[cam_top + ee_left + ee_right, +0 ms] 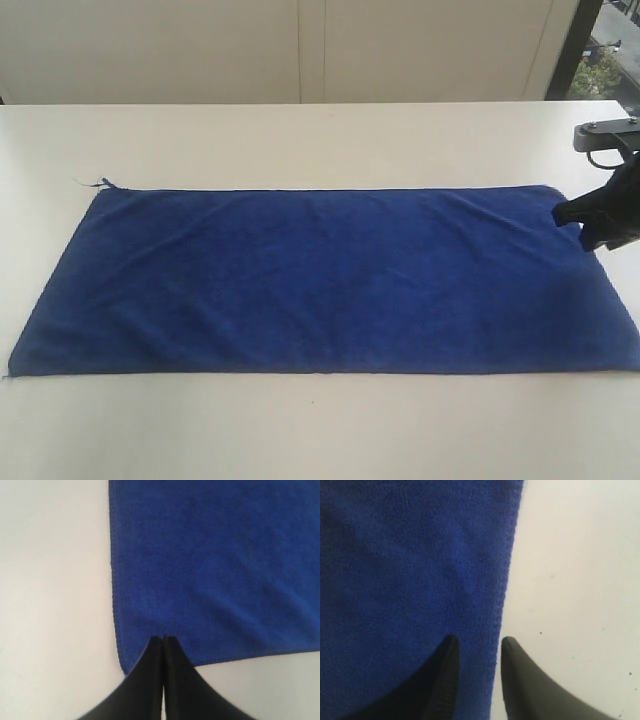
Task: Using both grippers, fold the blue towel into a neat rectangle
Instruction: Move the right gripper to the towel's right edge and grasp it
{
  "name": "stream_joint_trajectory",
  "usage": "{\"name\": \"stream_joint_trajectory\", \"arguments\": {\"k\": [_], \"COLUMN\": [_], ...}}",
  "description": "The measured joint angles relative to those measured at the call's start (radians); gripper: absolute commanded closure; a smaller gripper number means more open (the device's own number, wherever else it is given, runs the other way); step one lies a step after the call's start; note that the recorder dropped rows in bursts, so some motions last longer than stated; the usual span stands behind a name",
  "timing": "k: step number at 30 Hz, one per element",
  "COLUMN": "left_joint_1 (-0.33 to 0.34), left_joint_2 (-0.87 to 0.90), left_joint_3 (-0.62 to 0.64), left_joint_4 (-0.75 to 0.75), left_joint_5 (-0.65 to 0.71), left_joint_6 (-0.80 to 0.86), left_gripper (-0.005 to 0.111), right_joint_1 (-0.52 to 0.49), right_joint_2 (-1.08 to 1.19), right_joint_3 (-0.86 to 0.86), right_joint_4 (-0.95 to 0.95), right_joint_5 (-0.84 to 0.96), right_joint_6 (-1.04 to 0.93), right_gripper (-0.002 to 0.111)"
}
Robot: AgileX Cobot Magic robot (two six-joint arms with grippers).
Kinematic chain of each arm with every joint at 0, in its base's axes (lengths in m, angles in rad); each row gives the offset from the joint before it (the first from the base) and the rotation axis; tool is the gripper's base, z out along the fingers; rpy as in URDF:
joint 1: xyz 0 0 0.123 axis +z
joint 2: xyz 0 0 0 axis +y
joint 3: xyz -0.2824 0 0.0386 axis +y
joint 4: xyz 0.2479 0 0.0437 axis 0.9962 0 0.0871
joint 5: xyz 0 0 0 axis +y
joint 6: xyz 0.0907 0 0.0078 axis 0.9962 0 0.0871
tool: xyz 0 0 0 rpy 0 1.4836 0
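Observation:
The blue towel (320,280) lies flat and spread out lengthwise on the white table (300,140). My right gripper (572,228) is at the towel's right edge. In the right wrist view that gripper (477,642) stands open astride the towel's (410,570) hemmed edge, with one finger over the cloth and the other over bare table. My left gripper (164,638) is shut with nothing seen between its fingers. Its tips sit over a corner of the towel (215,570). It does not show in the exterior view.
A loose thread (95,183) sticks out from the towel's far left corner. A pale wall (300,50) runs behind the table, and a window (605,50) shows at the upper right. Bare table surrounds the towel on the near and far sides.

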Motion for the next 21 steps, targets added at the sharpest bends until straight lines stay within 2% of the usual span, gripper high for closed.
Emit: {"name": "stream_joint_trajectory", "arguments": {"k": [3, 21], "left_joint_1": [0.000, 0.000], "left_joint_2": [0.000, 0.000], "left_joint_3": [0.000, 0.000], "left_joint_4": [0.000, 0.000], "left_joint_5": [0.000, 0.000], "left_joint_6": [0.000, 0.000], "left_gripper": [0.107, 0.107], "right_joint_1": [0.000, 0.000], "right_joint_2": [0.000, 0.007], "right_joint_3": [0.000, 0.037], "right_joint_4": [-0.004, -0.004], "right_joint_5": [0.000, -0.065], "right_joint_6": [-0.002, 0.000], "right_gripper": [0.067, 0.068]}}
